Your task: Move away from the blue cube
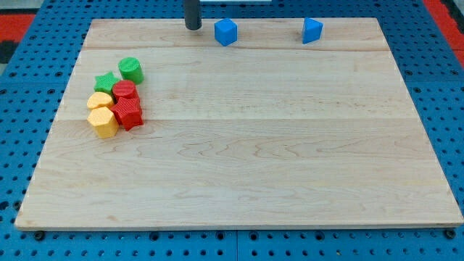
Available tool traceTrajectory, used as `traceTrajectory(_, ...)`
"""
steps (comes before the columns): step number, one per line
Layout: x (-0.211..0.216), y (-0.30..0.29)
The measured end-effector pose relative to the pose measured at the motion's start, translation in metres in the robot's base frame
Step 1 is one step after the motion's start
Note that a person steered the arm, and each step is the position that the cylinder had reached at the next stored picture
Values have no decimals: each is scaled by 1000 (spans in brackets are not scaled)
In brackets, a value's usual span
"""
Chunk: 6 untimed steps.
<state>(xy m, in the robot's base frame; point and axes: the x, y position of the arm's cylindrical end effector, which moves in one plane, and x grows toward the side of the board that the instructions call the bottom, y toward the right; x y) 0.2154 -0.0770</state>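
Observation:
The blue cube [226, 32] sits near the top edge of the wooden board [239, 174], a little left of centre. My tip [193, 27] is at the board's top edge, just to the left of the blue cube with a small gap between them. The rod runs up out of the view's top. A second blue block [312, 30], wedge-like in shape, lies further right along the top edge.
A cluster sits at the board's left: a green cylinder [130, 69], a green star [106, 81], two red blocks [125, 91] [128, 113] and two yellow blocks [99, 100] [104, 122]. A blue pegboard [29, 130] surrounds the board.

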Motion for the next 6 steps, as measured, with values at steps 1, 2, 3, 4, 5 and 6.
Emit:
traceTrajectory(1, 3, 40)
traceTrajectory(2, 3, 79)
traceTrajectory(3, 9, 47)
traceTrajectory(4, 77, 37)
traceTrajectory(5, 160, 37)
traceTrajectory(6, 241, 28)
